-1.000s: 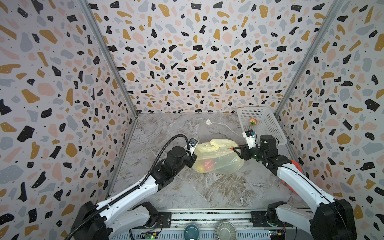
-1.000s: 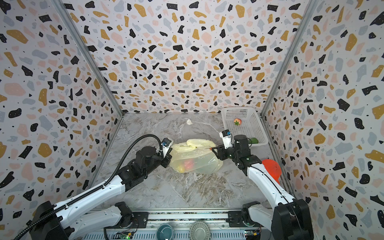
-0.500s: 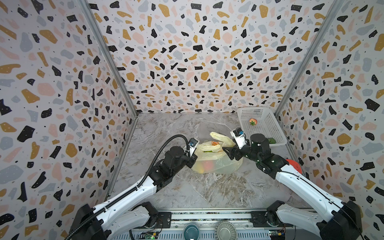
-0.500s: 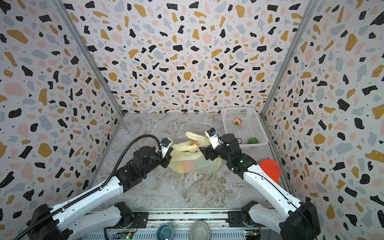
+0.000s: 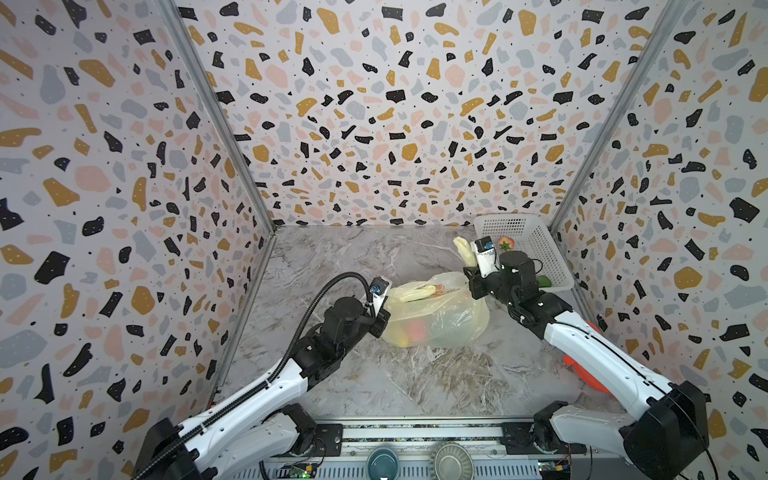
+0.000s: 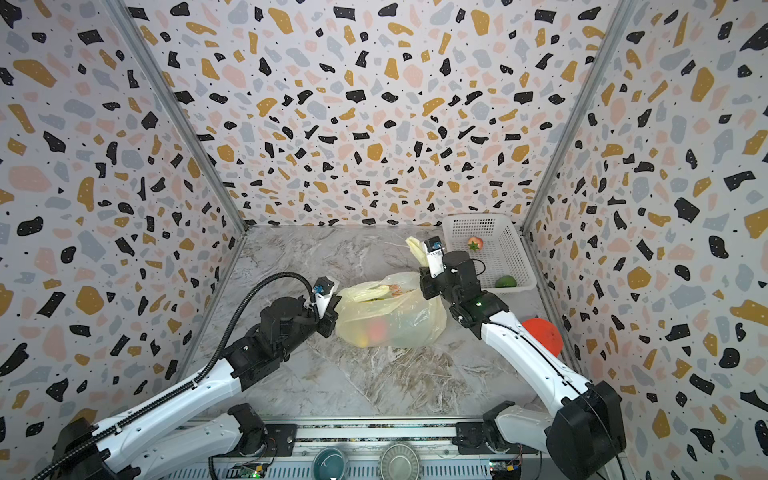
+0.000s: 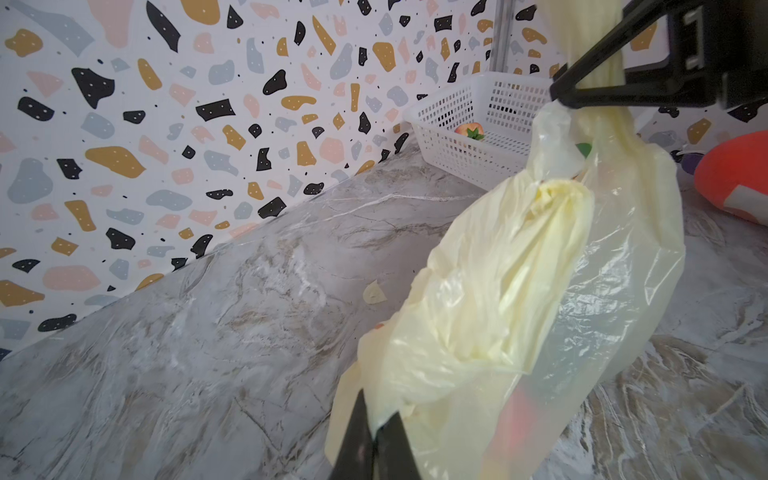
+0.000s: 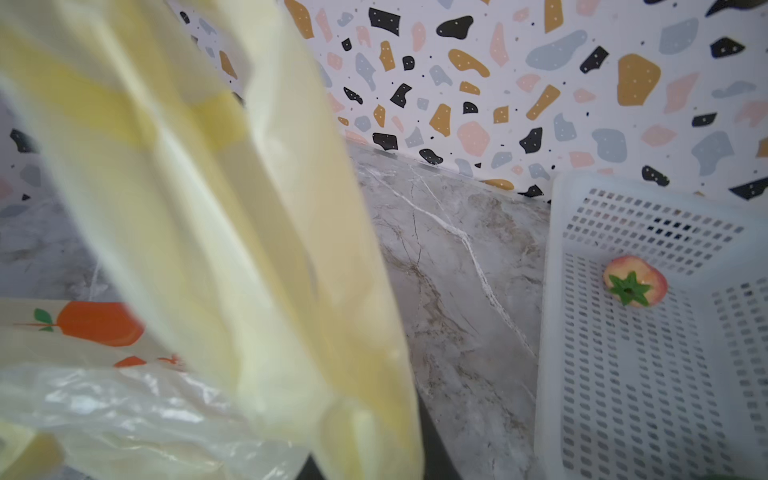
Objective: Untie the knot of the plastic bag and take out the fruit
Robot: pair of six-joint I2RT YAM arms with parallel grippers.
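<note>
Pinching the crinkly translucent plastic bag (image 5: 436,320), left tool (image 7: 376,424) and right tool (image 7: 561,90) seem pressed together.

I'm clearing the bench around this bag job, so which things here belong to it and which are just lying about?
Job: plastic bag, pinched by the left hand; its handle, clamped in the right hand; red fruit inside; probably the white basket.
Lying about: orange-red object; pale scrap; teal bowl and grey bowl at the front edge.
</note>
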